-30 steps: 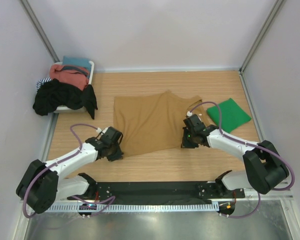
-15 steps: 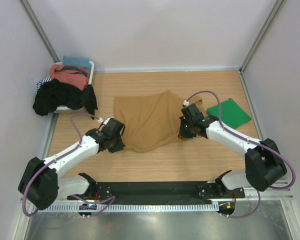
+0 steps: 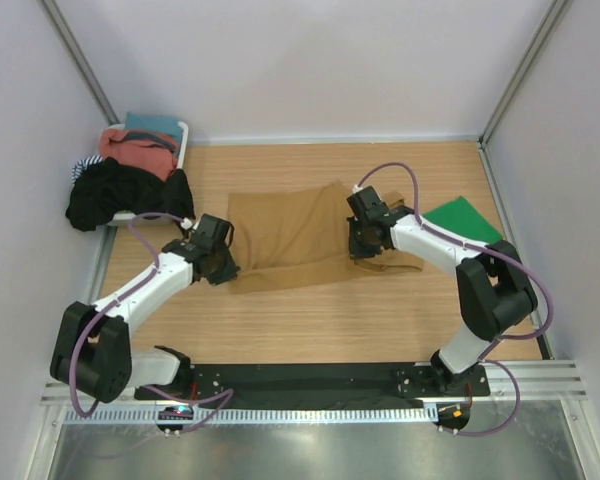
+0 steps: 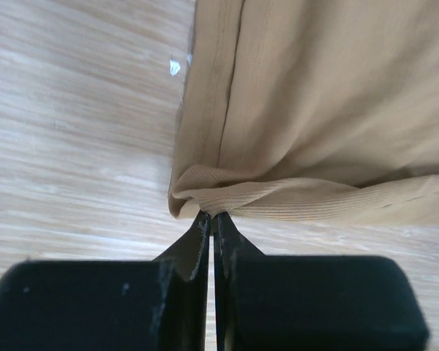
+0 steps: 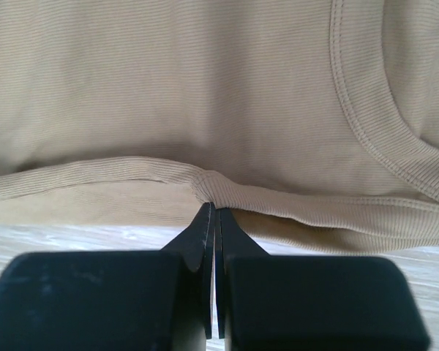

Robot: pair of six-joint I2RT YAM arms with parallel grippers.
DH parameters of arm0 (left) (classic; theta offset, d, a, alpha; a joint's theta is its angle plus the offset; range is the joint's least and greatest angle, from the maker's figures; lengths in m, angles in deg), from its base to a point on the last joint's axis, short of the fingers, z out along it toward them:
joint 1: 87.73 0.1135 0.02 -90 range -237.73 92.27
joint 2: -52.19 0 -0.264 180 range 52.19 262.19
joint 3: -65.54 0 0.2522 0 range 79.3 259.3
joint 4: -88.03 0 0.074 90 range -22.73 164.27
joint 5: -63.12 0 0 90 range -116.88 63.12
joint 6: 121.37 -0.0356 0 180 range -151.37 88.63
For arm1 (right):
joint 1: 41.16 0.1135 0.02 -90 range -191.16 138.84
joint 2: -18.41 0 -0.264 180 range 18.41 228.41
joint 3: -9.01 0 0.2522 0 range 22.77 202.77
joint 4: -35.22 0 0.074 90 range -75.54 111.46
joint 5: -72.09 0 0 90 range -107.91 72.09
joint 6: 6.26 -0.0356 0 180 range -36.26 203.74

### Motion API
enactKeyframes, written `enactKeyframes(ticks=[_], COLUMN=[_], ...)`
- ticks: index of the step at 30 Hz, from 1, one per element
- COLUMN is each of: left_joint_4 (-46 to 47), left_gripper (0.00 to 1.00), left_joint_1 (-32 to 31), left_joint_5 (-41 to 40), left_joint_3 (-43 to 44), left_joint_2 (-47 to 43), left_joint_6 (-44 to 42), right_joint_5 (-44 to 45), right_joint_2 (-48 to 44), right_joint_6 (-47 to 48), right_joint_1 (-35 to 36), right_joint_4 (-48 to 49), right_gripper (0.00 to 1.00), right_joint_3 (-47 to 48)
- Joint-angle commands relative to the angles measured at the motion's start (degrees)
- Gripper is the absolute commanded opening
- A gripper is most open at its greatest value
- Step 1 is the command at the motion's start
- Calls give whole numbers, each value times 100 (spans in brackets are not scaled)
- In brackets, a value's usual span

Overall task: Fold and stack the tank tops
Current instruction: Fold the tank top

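Observation:
A tan tank top (image 3: pixel 290 232) lies mid-table, its near edge being folded up toward the back. My left gripper (image 3: pixel 223 268) is shut on its left edge; in the left wrist view the fingertips (image 4: pixel 212 218) pinch a rolled corner of tan cloth (image 4: pixel 314 110). My right gripper (image 3: pixel 357 246) is shut on the right side of the same fold; the right wrist view shows the tips (image 5: pixel 211 208) biting the fold of the tan tank top (image 5: pixel 175 88) below its scooped neckline (image 5: pixel 366 139). A folded green tank top (image 3: pixel 462 222) lies flat at the right, behind the right arm.
A white basket (image 3: pixel 183 135) at the back left holds piled clothes, with a black garment (image 3: pixel 120 195) spilling over onto the table. Grey walls close in the left, right and back. The arms' base rail (image 3: pixel 310 382) runs along the near edge.
Both grippers have carried the near hem of the tan tank top away from the front edge toward the back, folding it over itself. Both stayed shut on the cloth.

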Motion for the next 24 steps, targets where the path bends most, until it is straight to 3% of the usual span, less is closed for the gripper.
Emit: enactKeyframes(ticks=[1, 24], left_joint_4=[282, 572], left_gripper=[0, 0], left_joint_1=[145, 532], left_joint_5=[178, 310], left_joint_3=[303, 831], left_joint_2=[112, 991], left_joint_6=[-242, -462], right_joint_5=[156, 271], right_joint_2=[53, 685], right_joint_6=[150, 237], right_joint_1=[-55, -346], right_joint_4=[-90, -292], right_gripper=[1, 1], right_joint_3=[339, 1077])
